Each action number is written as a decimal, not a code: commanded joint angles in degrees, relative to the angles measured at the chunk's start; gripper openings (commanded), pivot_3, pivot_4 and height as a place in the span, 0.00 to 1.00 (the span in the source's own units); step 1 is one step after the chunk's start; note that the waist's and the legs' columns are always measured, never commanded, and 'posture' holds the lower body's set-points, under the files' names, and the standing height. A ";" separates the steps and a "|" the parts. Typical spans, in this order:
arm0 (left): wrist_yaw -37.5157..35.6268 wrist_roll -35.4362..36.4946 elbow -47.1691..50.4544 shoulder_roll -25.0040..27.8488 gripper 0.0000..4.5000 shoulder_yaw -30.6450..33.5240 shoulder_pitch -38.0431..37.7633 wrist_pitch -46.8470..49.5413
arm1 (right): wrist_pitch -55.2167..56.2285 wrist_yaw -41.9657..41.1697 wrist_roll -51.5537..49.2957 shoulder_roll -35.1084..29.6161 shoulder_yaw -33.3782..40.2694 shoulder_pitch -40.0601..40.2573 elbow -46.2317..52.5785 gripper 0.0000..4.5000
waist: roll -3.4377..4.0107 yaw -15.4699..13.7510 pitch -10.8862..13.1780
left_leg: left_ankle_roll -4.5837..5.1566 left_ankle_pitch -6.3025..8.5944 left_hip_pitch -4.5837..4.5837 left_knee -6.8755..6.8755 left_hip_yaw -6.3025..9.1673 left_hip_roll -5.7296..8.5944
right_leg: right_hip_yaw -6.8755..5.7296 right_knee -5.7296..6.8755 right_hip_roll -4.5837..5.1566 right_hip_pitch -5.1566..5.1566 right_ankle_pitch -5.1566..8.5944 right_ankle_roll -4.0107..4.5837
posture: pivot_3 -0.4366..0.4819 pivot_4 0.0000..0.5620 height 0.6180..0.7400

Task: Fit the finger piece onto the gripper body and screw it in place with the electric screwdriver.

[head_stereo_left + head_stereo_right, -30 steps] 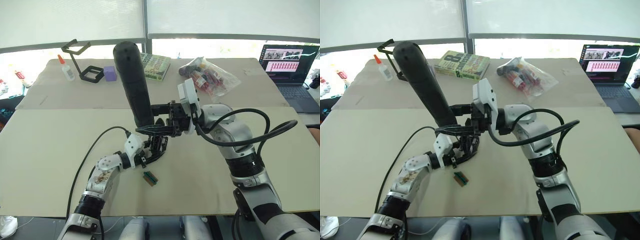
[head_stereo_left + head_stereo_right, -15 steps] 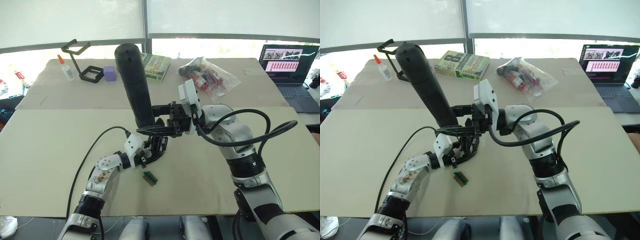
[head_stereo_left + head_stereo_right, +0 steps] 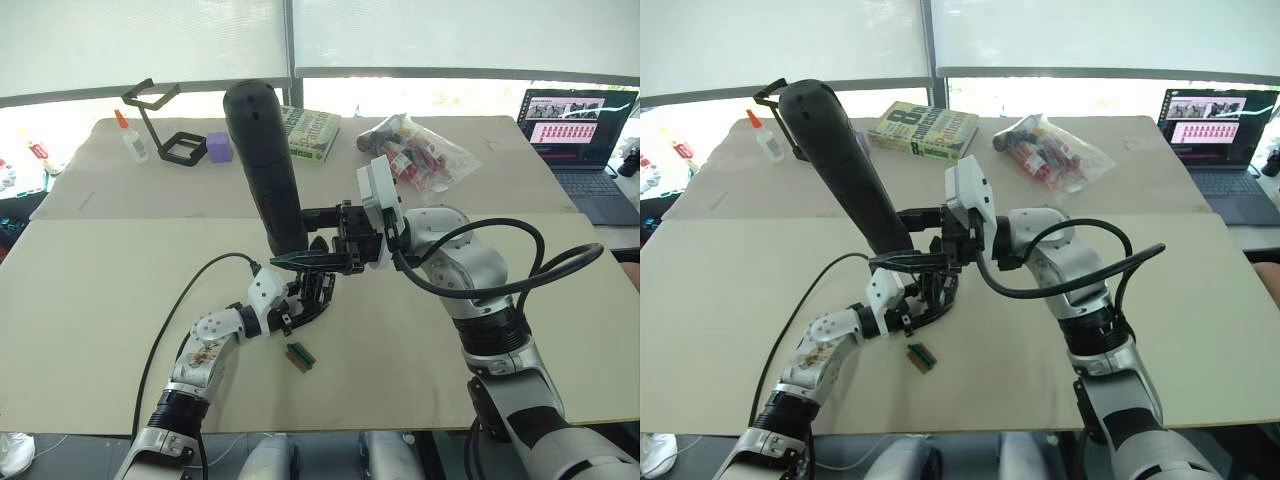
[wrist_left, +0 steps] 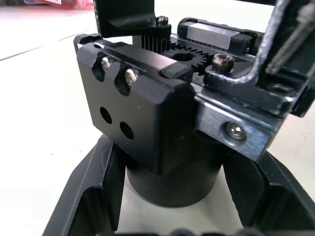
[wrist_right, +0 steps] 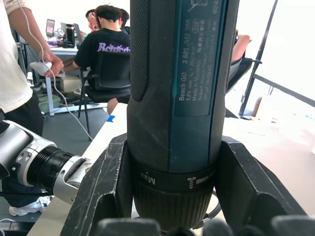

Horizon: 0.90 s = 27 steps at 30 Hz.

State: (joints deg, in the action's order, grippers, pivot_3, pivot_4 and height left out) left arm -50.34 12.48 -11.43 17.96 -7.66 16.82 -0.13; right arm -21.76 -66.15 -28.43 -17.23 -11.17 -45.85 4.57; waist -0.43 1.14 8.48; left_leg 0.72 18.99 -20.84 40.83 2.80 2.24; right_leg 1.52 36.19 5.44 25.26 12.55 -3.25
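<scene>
Two end effectors closed: left (image 3: 318, 296) clamps gripper body (image 4: 162, 123), right (image 3: 305, 245) electric screwdriver (image 3: 265, 165)

A glue bottle (image 3: 130, 139), wire stand (image 3: 160, 124), book (image 3: 311, 132), bag of bottles (image 3: 420, 150) and laptop (image 3: 578, 138) line the table's (image 3: 90, 300) far edge.

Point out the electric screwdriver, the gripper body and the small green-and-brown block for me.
electric screwdriver (image 3: 265, 160), left eye view, mid-shaft of its black barrel.
gripper body (image 4: 142, 118), left wrist view, front face of the black block.
green-and-brown block (image 3: 299, 354), left eye view, its middle, on the table.
</scene>
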 commanded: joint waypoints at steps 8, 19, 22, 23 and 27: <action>-0.58 0.11 0.09 0.37 0.52 -0.40 -1.45 0.58 | -0.17 0.05 -1.50 0.05 0.80 -1.27 3.13 0.43 | 0.00 0.02 0.00 | 0.00 0.00 0.00 0.00 -0.01 0.00 | 0.00 0.00 0.00 0.00 0.00 0.00 | 0.48 0.27 1.00; -0.60 0.27 0.44 0.33 0.52 -0.51 -1.69 0.84 | -2.69 0.51 -1.64 0.29 0.54 -1.26 3.50 0.43 | 0.00 0.10 0.00 | 0.00 0.00 0.00 0.00 -0.01 0.00 | 0.00 0.00 0.00 0.00 0.00 0.00 | 0.48 0.27 1.00; -0.59 0.30 0.46 0.29 0.52 -0.52 -1.72 0.84 | -2.90 0.62 -1.35 0.23 0.43 -1.29 3.36 0.43 | 0.00 0.11 0.00 | 0.00 0.00 0.00 0.00 0.00 0.00 | 0.00 0.00 0.00 0.00 0.00 0.00 | 0.48 0.27 1.00; -0.59 0.30 0.46 0.28 0.52 -0.53 -1.73 0.84 | -3.00 0.70 -1.32 0.22 0.42 -1.31 3.33 0.43 | 0.00 0.11 0.00 | 0.00 0.00 0.00 0.00 0.00 0.00 | 0.00 0.00 0.00 0.00 0.00 0.00 | 0.48 0.27 1.00; -0.55 0.31 0.50 0.20 0.52 -0.58 -1.79 0.82 | -3.44 0.88 -1.76 0.45 0.61 -1.55 3.52 0.43 | 0.00 0.14 0.00 | 0.00 0.00 0.00 0.00 0.00 0.00 | 0.00 0.00 0.00 0.00 0.00 0.00 | 0.48 0.27 1.00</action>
State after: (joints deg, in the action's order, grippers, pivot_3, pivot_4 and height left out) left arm -50.26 12.77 -11.13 18.03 -7.57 16.54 0.04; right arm -25.21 -65.73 -28.38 -17.20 -11.41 -45.85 5.14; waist -0.42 1.28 8.48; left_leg 0.72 18.99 -20.85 40.82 2.80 2.23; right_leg 1.52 36.19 5.44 25.26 12.55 -3.24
